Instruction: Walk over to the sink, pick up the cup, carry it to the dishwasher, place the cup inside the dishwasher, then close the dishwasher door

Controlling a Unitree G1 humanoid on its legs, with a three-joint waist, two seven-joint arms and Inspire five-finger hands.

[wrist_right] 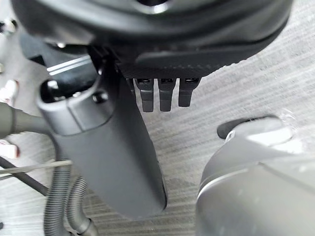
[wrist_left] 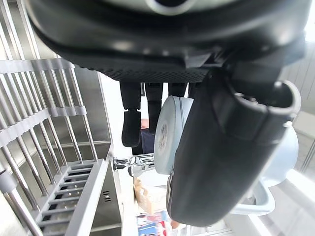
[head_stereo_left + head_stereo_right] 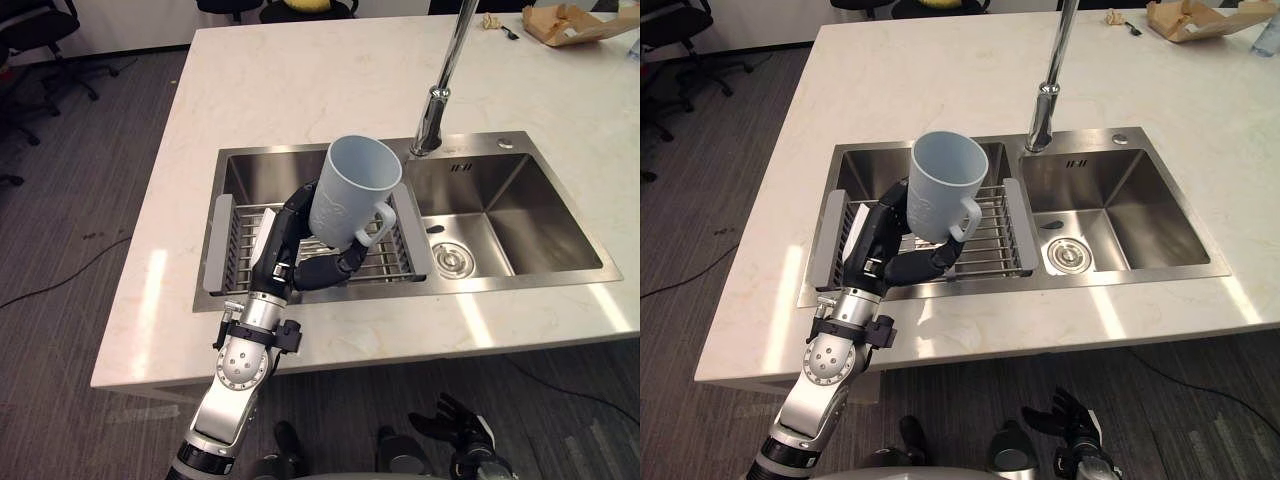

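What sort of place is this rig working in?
Likely a kitchen island set up in an office: a pale stone-look counter with a double steel sink and tall faucet, standing on grey carpet with office chairs nearby.

White marble countertop (image 3: 300, 90) spread across the middle of the frame, chrome faucet (image 3: 432, 115) seen upright right of centre, wire drying rack (image 3: 245, 245) set at centre left, crumpled brown paper bag (image 3: 570, 22) laid at upper right, black office chair (image 3: 35, 30) seen at upper left, grey carpet (image 3: 70, 200) down the left side.
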